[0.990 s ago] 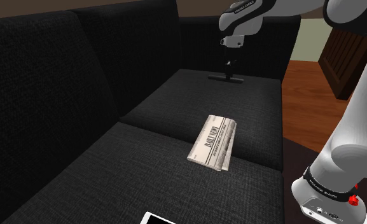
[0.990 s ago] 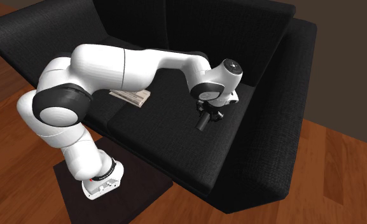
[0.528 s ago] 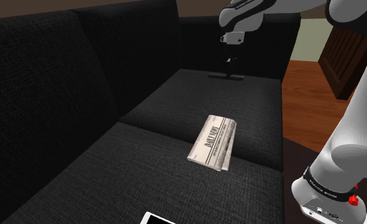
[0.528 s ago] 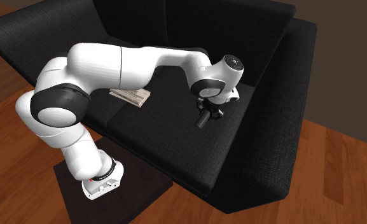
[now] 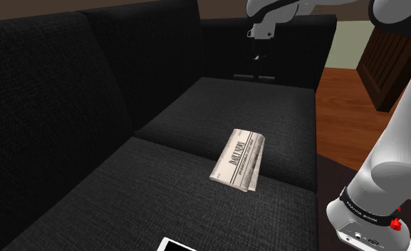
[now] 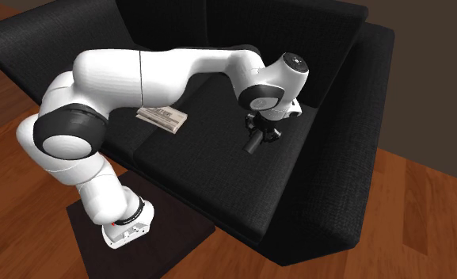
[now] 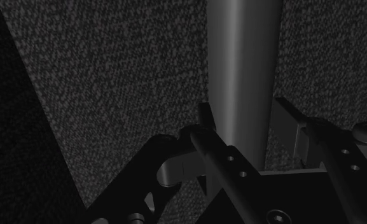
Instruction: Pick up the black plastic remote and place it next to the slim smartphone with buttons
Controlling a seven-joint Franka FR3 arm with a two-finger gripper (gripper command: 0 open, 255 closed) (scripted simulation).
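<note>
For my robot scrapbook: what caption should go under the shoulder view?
Gripper holds the remote above the black sofa, a folded newspaper lying on the seat.

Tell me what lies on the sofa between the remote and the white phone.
A folded newspaper lies on the sofa between the remote and the white phone, as the shoulder view shows.

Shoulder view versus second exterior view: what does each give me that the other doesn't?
Shoulder view: the corner of a flat white smartphone at the bottom edge, and brown wooden furniture. Second exterior view: the white arm's full span, bent over the seat. Both: the black fabric sofa, the folded newspaper, and the black gripper clasping the slim black remote.
</note>
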